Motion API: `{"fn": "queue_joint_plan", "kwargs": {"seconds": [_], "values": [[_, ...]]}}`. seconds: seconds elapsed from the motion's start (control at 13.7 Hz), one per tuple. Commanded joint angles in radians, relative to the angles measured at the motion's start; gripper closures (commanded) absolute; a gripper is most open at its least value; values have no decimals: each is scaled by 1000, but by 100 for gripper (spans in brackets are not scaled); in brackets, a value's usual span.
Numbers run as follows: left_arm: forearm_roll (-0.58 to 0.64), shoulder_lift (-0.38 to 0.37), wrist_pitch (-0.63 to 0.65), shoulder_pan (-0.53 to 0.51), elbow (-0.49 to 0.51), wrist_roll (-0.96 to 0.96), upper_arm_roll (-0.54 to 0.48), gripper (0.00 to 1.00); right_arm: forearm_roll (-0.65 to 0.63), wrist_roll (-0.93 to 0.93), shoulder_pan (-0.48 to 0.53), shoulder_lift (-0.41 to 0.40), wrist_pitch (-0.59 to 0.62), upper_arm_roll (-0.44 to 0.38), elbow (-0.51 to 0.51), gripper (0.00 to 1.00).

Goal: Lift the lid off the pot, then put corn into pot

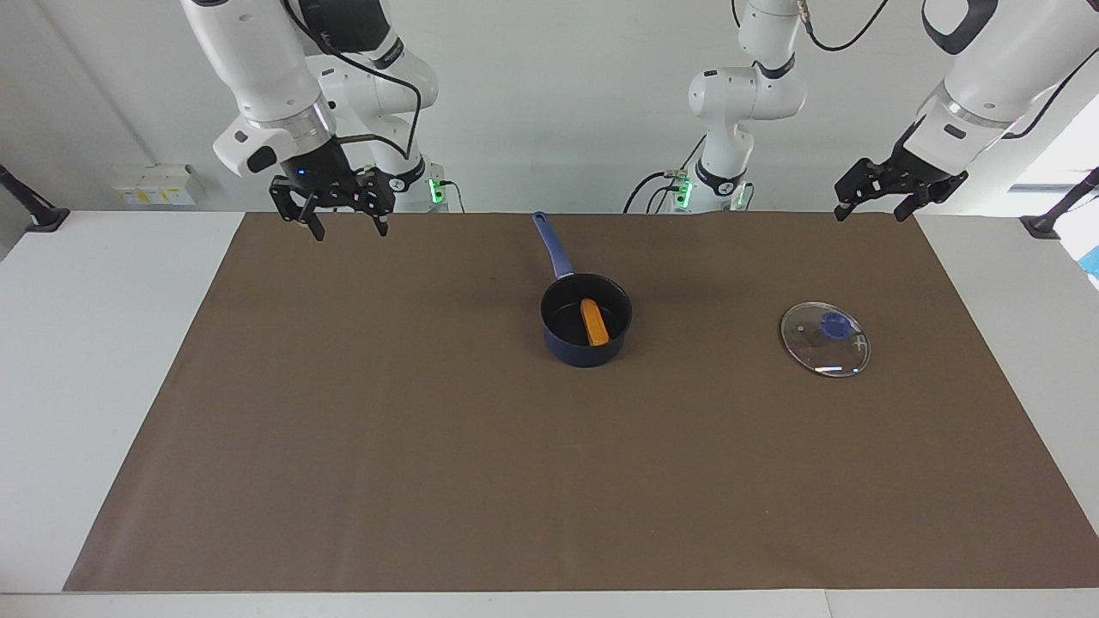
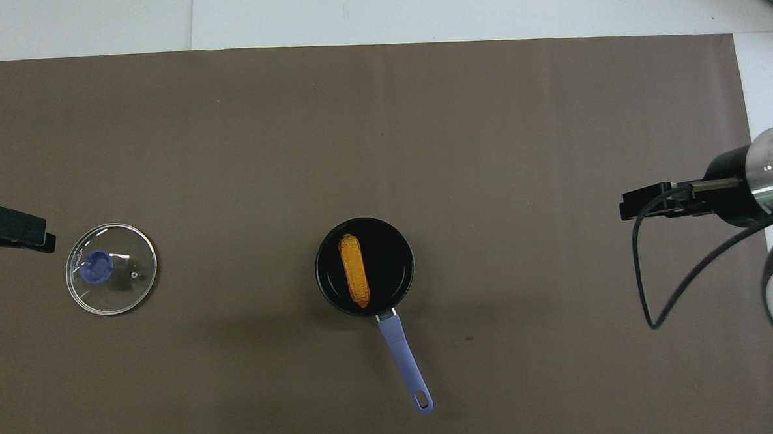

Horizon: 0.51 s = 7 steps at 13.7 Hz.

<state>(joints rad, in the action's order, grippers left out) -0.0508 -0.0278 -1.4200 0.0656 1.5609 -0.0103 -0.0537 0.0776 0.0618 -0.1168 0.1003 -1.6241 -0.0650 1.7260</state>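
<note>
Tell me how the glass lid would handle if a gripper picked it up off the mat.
The lid lies flat, so its thin metal rim probably offers little purchase; the raised blue knob looks the likelier hold. Clear glass suggests it is stiff, smooth and breakable if dropped.

White wall [image 1: 549,103], white table [image 1: 103,360], brown mat [image 1: 515,481] across it, bright window [image 1: 1060,154] at one edge

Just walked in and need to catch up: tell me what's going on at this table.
Nothing is being handled right now. The corn lies inside the pot, which sits mid-table on the brown mat with its handle pointing toward the robots. The lid is off, lying flat on the mat toward the left arm's end. The right gripper hangs open and empty over the mat's edge at its own end; the left gripper does likewise at its corner. The job looks done.
</note>
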Motion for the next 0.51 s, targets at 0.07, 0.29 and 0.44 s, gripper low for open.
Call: {"fn": "queue_joint_plan", "kwargs": {"seconds": [0.07,0.29,0.44], "values": [[15,-24,-19,-1,25,-5,0,0,-9,-14,77,15,35,13,12,0],[15,-24,-19,-1,25,-5,0,0,-15,-19,77,15,41,4,-35,0],[15,-24,-19,-1,25,-5,0,0,-16,-19,81,13,82,-3,-97,0]]}}
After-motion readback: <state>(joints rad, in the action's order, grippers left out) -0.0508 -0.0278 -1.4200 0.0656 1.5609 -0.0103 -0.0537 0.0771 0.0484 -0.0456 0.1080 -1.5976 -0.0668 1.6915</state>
